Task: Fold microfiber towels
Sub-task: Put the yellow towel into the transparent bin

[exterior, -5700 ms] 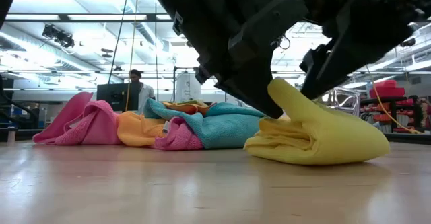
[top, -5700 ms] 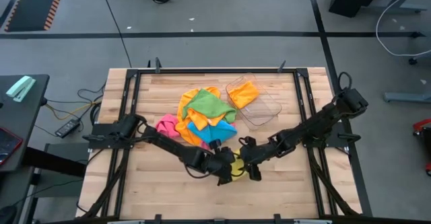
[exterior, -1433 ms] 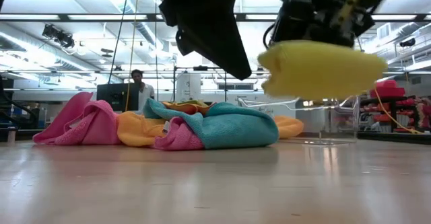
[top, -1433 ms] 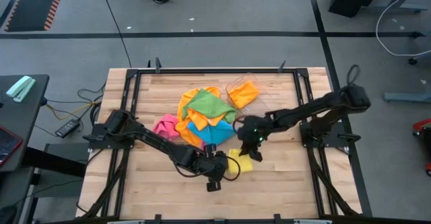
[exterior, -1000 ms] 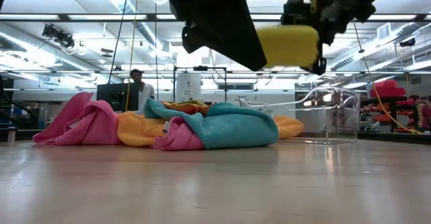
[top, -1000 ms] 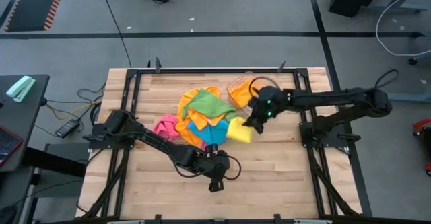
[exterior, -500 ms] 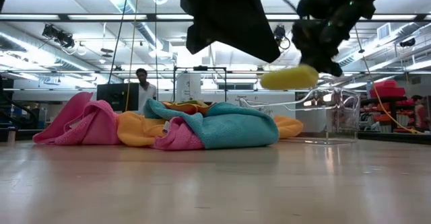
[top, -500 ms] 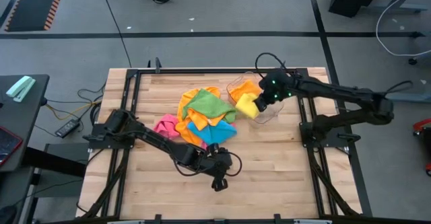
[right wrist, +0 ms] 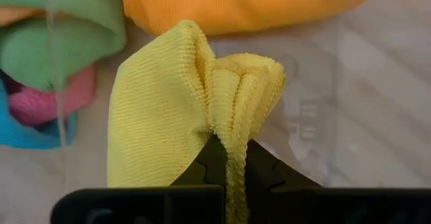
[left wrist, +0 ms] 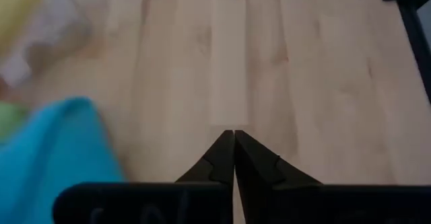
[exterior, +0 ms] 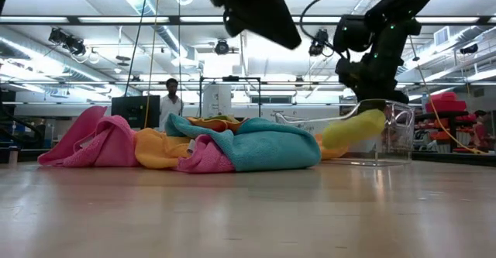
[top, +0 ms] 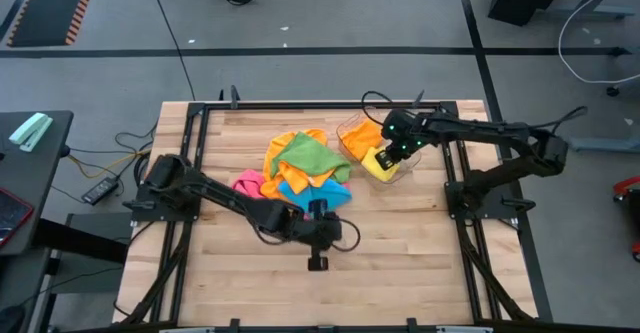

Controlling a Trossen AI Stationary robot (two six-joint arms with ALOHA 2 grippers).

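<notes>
The folded yellow towel [top: 381, 162] hangs pinched in the right tool [top: 392, 153], its lower end inside the clear tray [top: 404, 166] beside a folded orange towel [top: 365, 133]. The left tool [top: 318, 261], clenched and empty, hovers over bare counter [top: 410, 263] near the towel heap [top: 298, 173].

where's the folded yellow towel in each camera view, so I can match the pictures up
High view: yellow towel right of centre, at the clear tray, under the right gripper.
Low view: right of centre, hanging at the tray's front.
Left wrist view: only a yellowish blur in the corner; cannot tell.
Right wrist view: centre, pinched.
Shared landmark: the folded orange towel beside it.
</notes>
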